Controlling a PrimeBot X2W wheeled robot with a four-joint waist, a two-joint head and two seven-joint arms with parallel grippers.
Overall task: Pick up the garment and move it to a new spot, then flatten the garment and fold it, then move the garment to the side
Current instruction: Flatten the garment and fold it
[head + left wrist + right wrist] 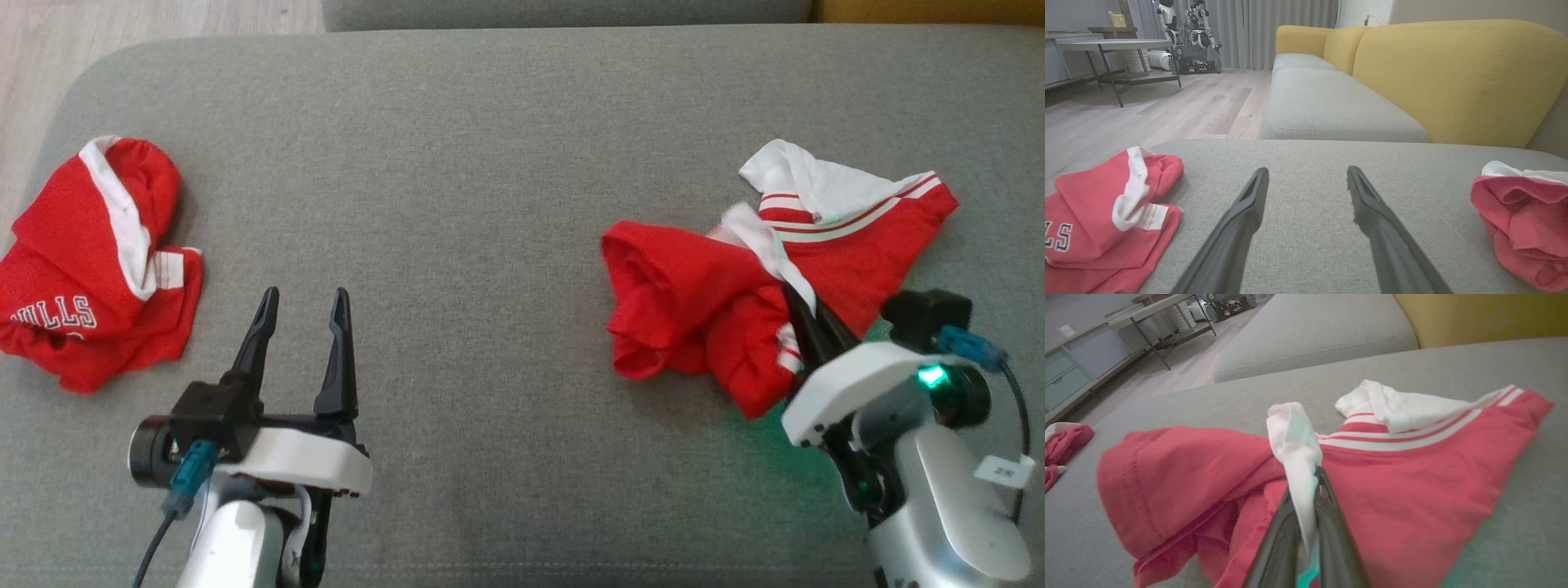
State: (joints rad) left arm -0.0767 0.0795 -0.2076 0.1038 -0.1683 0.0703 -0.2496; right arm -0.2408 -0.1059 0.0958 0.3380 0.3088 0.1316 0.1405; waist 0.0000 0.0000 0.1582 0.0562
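The garment (694, 302) is a crumpled red piece with white trim and stripes, lying on the right of the grey sofa cushion (457, 163). My right gripper (790, 290) is shut on a white band of the garment (1412, 490), and the cloth is pinched between the right gripper's (1316, 471) two fingers. My left gripper (304, 296) stands open over bare cushion at the lower left, nothing between its fingers. In the left wrist view the left gripper (1307, 171) points across the cushion, with the garment (1519, 220) far off to its right.
A second red garment (90, 261) with white lettering lies at the cushion's left edge, also in view as the second red garment (1098, 220). Wooden floor (49, 49) lies beyond that edge. A yellow backrest (1453, 81), another seat cushion (1323, 102), a table (1114, 43) and another robot (1188, 36) stand farther off.
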